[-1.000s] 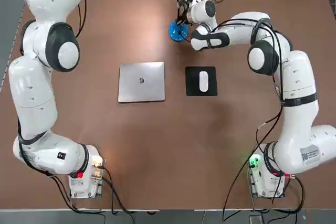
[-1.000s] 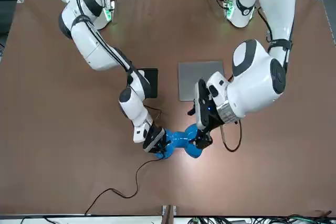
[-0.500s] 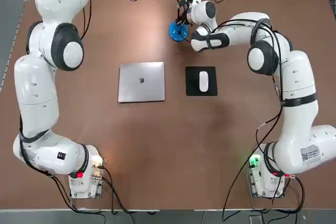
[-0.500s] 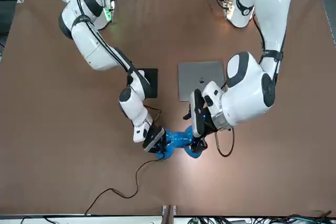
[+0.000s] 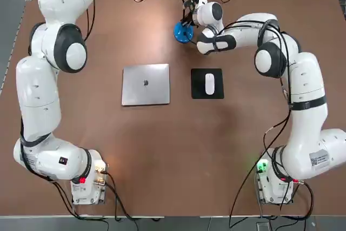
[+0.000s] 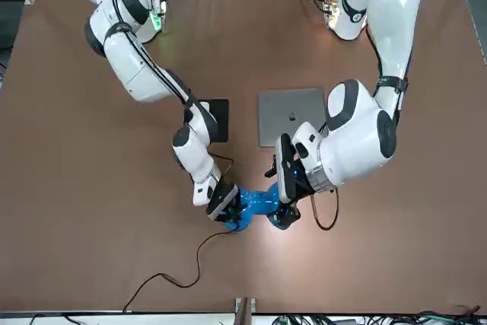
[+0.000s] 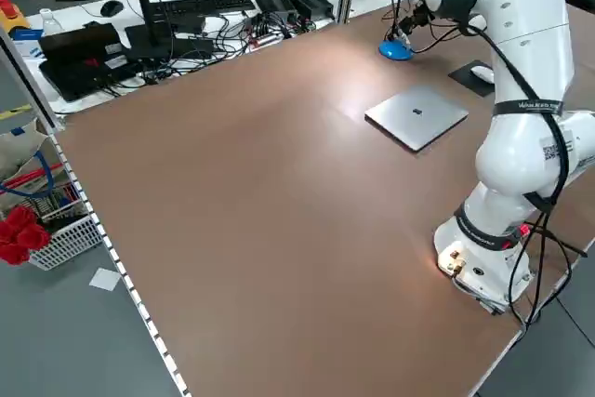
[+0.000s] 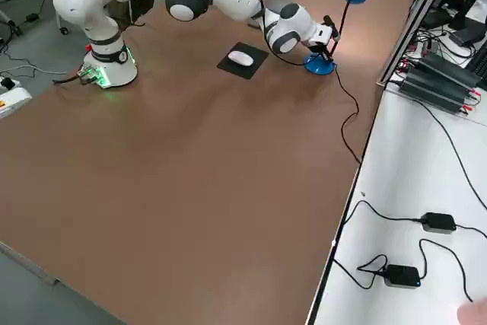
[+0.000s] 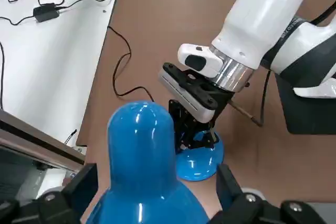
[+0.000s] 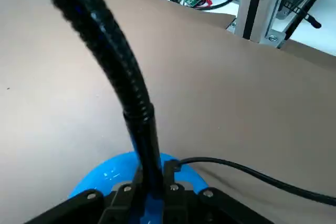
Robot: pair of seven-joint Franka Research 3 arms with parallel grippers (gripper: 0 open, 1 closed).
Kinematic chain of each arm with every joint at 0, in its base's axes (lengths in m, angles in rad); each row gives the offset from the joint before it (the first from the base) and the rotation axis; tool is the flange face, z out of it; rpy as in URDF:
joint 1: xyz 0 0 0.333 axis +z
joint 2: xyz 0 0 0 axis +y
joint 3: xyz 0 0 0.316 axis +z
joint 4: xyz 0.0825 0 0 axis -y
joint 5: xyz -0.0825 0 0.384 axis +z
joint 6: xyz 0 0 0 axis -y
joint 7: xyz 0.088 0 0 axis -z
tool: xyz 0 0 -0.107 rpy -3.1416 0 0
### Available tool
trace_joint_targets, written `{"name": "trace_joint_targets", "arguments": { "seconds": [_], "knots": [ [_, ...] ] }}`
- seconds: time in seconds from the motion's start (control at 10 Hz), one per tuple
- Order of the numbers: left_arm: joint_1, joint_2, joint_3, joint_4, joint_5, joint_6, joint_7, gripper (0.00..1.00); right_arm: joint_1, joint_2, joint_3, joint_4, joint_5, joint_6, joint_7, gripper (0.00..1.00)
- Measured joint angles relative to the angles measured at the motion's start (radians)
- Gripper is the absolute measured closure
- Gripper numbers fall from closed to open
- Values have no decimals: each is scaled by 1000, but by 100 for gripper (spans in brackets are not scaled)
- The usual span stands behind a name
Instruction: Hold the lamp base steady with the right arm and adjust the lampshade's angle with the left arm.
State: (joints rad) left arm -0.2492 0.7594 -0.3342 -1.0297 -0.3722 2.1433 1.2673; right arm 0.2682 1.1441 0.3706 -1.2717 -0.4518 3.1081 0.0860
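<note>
At the far edge of the brown table (image 5: 162,160), away from both arm bases, the lamp base (image 5: 183,32) sits as a round, glossy blue disc. A ribbed black flexible neck (image 10: 113,51) rises from it, and a thin black cord (image 8: 346,116) trails off toward the table's edge. The right gripper (image 5: 187,17) is down at the base, its 2 black fingers closed on the foot of the neck, just above the disc. The lampshade (image 9: 142,166), a smooth, shiny blue cone with a rounded dome end, hangs above the table's far edge. The left gripper (image 6: 283,209) is around it, with 1 finger on each side of the shade; whether the pads actually press on it I cannot tell. Nearer the bases, a flat grey laptop (image 5: 145,84) lies closed beside a white mouse (image 5: 209,84) on a square black pad (image 5: 207,73).
</note>
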Motion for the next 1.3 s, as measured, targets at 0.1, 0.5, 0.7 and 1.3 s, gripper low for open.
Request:
{"name": "trace_joint_targets", "arguments": {
  "seconds": [0.1, 0.5, 0.7, 1.3],
  "knots": [
    [-4, 10, -1, 0, -11, 2, 0, 1, 1, 0, -2, -1, 0, 3, 0, 85],
    [-17, 39, -1, 0, -30, 49, 0, 2, 1, 0, -3, -1, 0, 6, 0, 85],
    [-17, 44, -2, 0, -30, 64, 0, 4, 2, 0, -3, -2, 0, 7, 0, 85],
    [-27, 49, -2, 2, -31, 86, 0, 27, 2, 0, -4, -2, 0, 9, 0, 85]
  ]
}}
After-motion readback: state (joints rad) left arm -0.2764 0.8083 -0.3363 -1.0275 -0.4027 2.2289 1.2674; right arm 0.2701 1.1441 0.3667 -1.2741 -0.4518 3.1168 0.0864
